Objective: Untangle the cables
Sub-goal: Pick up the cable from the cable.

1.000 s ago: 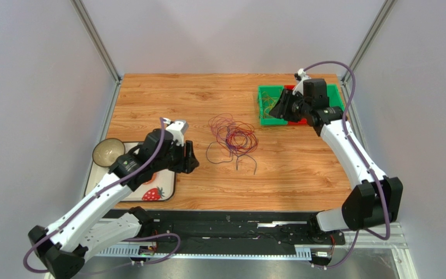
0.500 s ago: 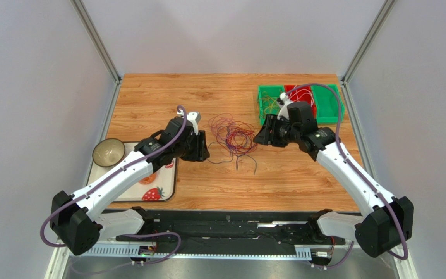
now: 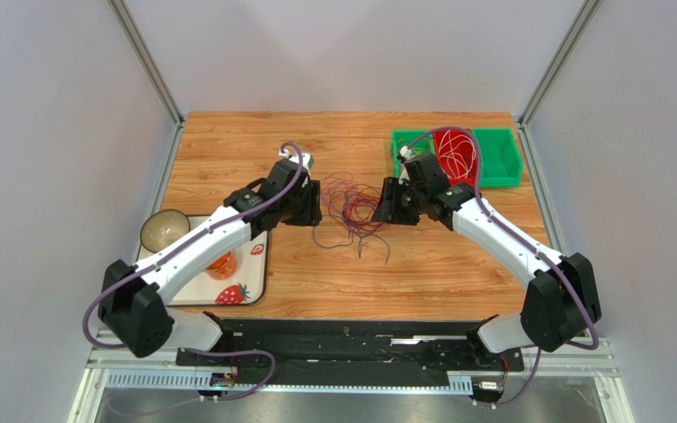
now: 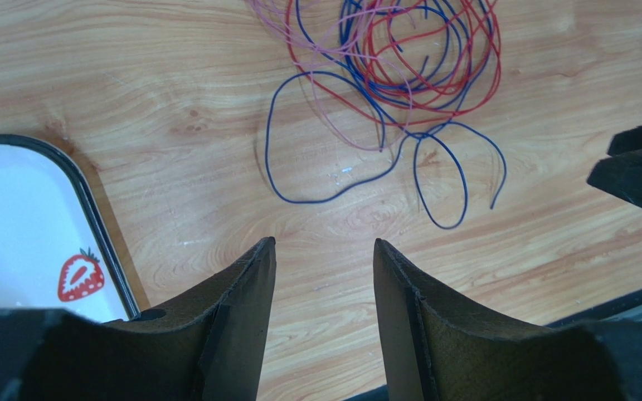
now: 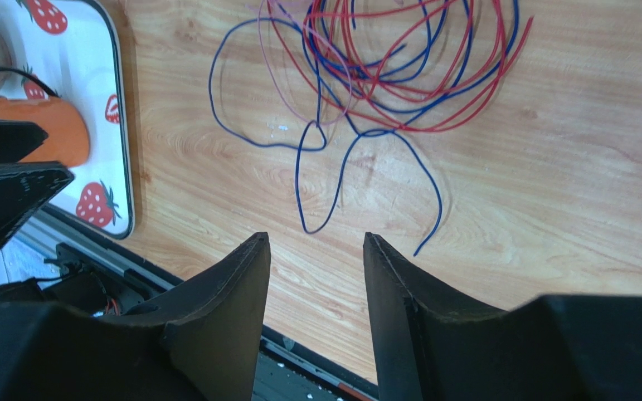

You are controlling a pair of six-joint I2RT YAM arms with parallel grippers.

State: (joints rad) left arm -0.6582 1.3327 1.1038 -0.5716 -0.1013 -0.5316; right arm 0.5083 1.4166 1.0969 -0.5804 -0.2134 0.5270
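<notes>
The cables (image 3: 353, 210) lie in a loose tangle of red, blue and purple loops on the wooden table, with blue ends trailing toward the near edge. My left gripper (image 3: 313, 211) sits just left of the tangle and my right gripper (image 3: 385, 204) just right of it, facing each other. In the left wrist view the cables (image 4: 391, 71) lie ahead of my open left gripper (image 4: 323, 246). The right wrist view shows the cables (image 5: 383, 67) ahead of my open right gripper (image 5: 314, 238). Only bare wood shows between each pair of fingers.
A strawberry-print tray (image 3: 252, 269) at the left holds a bowl (image 3: 164, 231) and an orange cup (image 3: 220, 263). Green bins (image 3: 497, 159) and a red bin (image 3: 457, 152) with more wires stand at the back right. The table's near edge (image 5: 215, 288) lies well away from the right gripper.
The right arm has left the bins and swung left to the tangle. The left arm has moved from the tray up and right to the tangle's other side.
</notes>
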